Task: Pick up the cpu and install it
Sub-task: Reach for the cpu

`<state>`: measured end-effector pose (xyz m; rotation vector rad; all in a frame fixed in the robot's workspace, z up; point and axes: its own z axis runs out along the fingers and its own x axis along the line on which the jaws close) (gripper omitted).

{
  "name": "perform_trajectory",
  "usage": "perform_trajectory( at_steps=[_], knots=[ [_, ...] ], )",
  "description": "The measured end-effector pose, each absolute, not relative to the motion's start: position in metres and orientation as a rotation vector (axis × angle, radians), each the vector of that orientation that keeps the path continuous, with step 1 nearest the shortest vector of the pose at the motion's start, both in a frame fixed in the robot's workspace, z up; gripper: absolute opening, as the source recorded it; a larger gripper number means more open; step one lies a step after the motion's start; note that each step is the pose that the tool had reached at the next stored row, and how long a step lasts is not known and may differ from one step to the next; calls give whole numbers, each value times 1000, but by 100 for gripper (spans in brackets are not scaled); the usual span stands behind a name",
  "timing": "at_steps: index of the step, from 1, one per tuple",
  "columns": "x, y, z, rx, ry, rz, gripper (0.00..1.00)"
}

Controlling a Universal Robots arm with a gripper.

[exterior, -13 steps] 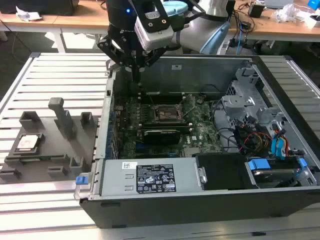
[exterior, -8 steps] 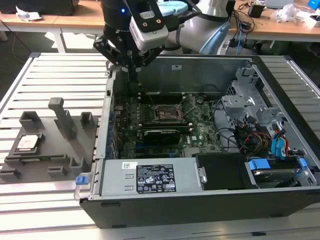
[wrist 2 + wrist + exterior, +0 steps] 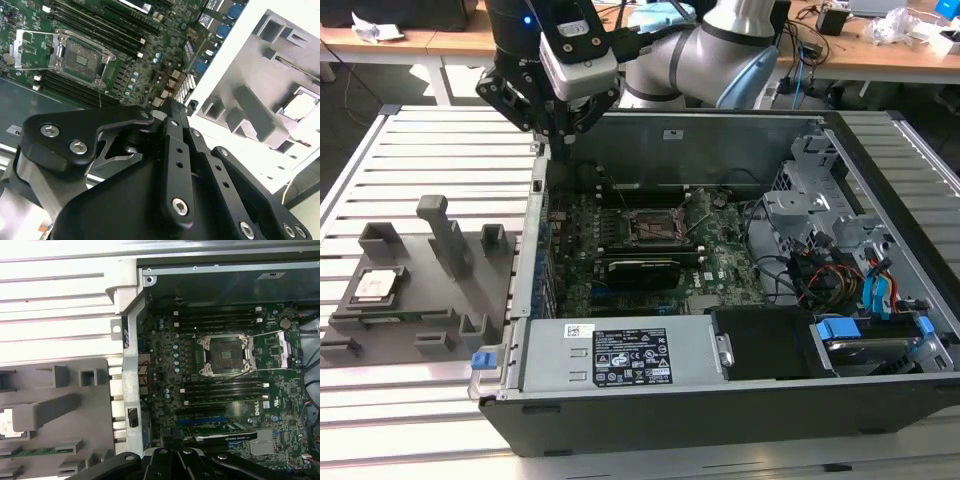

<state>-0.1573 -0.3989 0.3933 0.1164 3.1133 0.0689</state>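
bright, even light; glare whitens the table (image 3: 55,305).

Your hand (image 3: 562,135) is black, on a silver arm (image 3: 740,40) with pale blue caps. The cpu (image 3: 377,287) shows a silver-grey top with a darker rim, pale against the mid-grey fixture (image 3: 450,250). You see a green motherboard (image 3: 620,235) with black memory slots (image 3: 220,320). The table (image 3: 420,150) is white, striped by its ribbed slats, and the case (image 3: 720,410) is black with a white label (image 3: 628,357) and blue tabs (image 3: 485,358).
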Motion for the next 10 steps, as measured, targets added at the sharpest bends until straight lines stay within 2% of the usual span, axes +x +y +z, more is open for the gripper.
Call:
perform_trajectory(
  at_steps=[10],
  knots=[
    [-185, -399, 393, 117, 3113, 69, 11]
  ],
)
